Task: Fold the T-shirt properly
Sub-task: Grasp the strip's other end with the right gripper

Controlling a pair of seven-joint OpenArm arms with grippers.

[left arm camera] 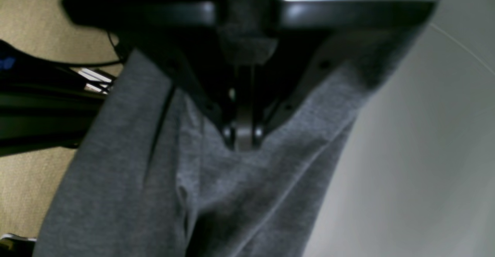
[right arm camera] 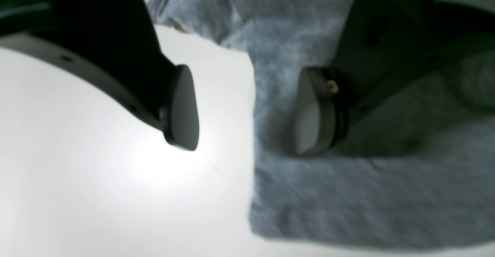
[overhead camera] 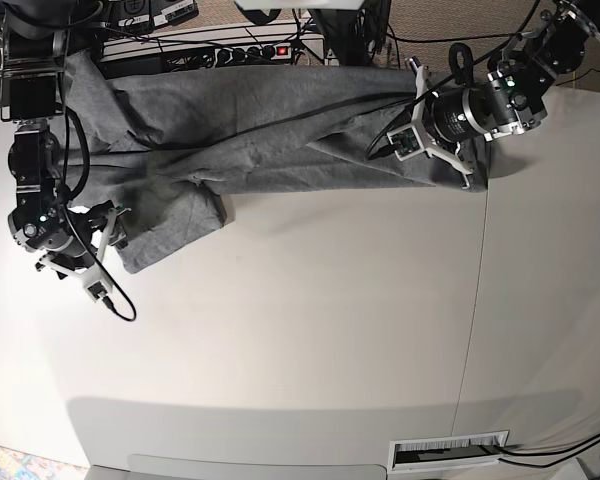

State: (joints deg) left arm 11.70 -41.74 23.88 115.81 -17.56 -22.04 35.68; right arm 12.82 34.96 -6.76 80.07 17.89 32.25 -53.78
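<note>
The heather-grey T-shirt (overhead camera: 260, 130) lies stretched along the table's far edge, wrinkled, with one end folded into a flap at the near left. In the left wrist view my left gripper (left arm camera: 243, 137) is shut on nothing, above the T-shirt (left arm camera: 154, 179) fabric that lies below the fingertips. Its arm (overhead camera: 470, 112) is at the shirt's right end. My right gripper (right arm camera: 247, 113) is open. One pad (right arm camera: 181, 106) hovers over bare white table and the other pad (right arm camera: 309, 113) over the T-shirt (right arm camera: 348, 195), so the cloth's edge runs between them. That arm (overhead camera: 50, 225) is by the left flap.
A power strip (overhead camera: 250, 50) and cables run behind the table's far edge. A seam (overhead camera: 480, 300) crosses the white tabletop on the right. A white slotted panel (overhead camera: 450, 452) sits at the near edge. Beige floor (left arm camera: 27, 24) and a dark frame show past the table.
</note>
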